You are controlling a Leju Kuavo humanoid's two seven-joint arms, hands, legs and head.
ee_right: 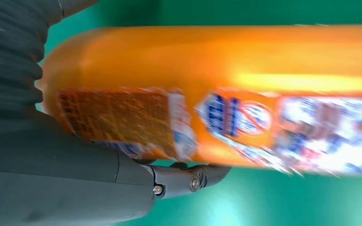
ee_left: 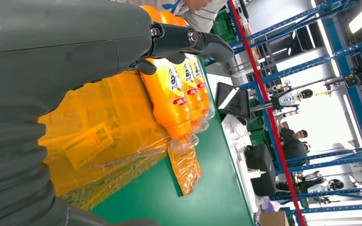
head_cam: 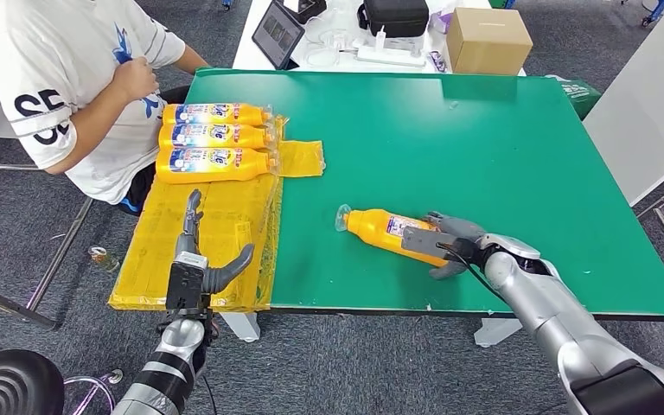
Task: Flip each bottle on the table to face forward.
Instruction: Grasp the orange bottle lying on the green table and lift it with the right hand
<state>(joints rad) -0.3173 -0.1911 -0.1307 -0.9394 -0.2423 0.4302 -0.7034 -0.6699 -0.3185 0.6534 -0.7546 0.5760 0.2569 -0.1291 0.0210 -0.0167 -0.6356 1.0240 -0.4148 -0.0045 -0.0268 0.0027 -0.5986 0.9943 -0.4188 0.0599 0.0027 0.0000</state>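
Right hand (head_cam: pixel 446 245) grips bottle (head_cam: pixel 380 228), green table (head_cam: pixel 501 156).

The right hand (ee_right: pixel 122 174) grips a blurred orange bottle (ee_right: pixel 245 70) over green table (ee_right: pixel 264 202).

Silver jointed arms end in a dark-fingered grey left hand (head_cam: pixel 197 259) and right hand (head_cam: pixel 450 244) (ribbed grey covers, small screws).

Three bottles (head_cam: pixel 216 137) left of lone bottle (head_cam: pixel 380 229)
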